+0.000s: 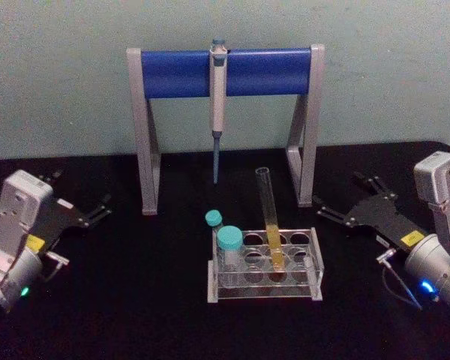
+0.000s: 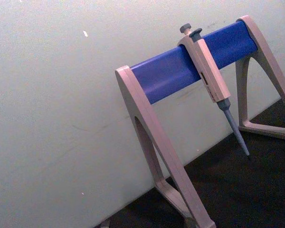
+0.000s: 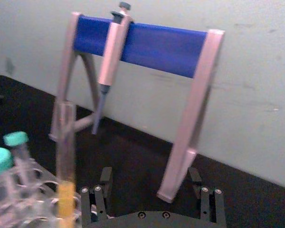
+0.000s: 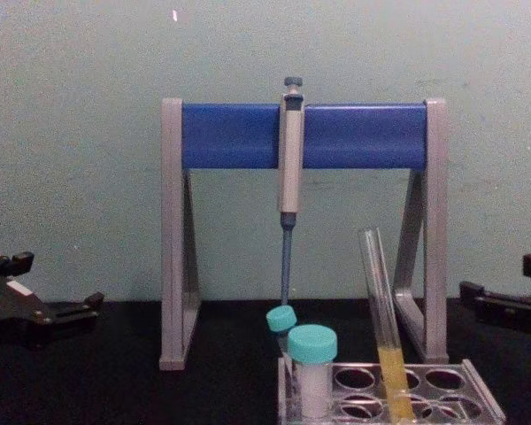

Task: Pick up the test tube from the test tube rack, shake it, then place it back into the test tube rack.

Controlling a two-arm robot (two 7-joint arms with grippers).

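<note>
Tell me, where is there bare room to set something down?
Bare table lies between the rack and the left end effector, and between the rack and the right end effector. Crowded: inside the rack, and behind it under the pipette stand.

One test tube [image 1: 269, 217], two capped tubes [image 1: 229, 244] [image 1: 214, 219]

Chest view's bottom edge crops the test tube rack [image 4: 478, 397].

Clear glass test tube [image 1: 270, 217]; glossy clear plastic test tube rack [image 1: 255, 291].
</note>
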